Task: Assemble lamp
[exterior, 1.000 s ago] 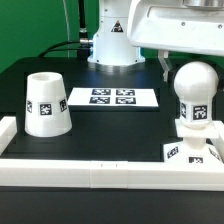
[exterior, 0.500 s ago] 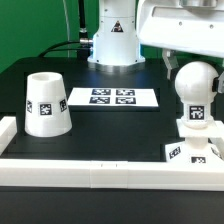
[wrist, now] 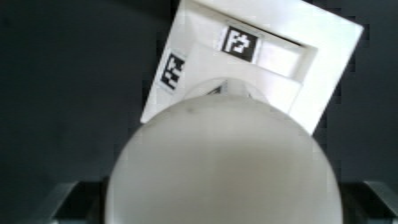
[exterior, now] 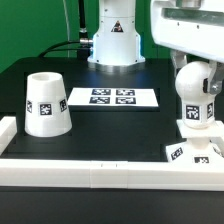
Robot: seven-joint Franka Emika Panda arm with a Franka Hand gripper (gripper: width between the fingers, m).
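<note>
The bulb (exterior: 195,95) stands upright on the flat square base (exterior: 178,152) at the exterior view's right. My gripper (exterior: 196,80) comes down from above, with a dark finger on each side of the bulb's round head, shut on it. In the wrist view the bulb's head (wrist: 222,160) fills the space between the dark fingers (wrist: 75,200), with the tagged base (wrist: 267,60) beneath it. The tapered shade (exterior: 45,104) stands open end up at the exterior view's left, apart from the gripper.
The marker board (exterior: 112,98) lies flat at the middle back. A long white rail (exterior: 100,172) runs along the front, with a short block (exterior: 8,130) at the left end. The arm's base (exterior: 115,40) stands behind the board.
My gripper has turned in place over the bulb. The bulb and base have stayed with it. The shade has not moved.
</note>
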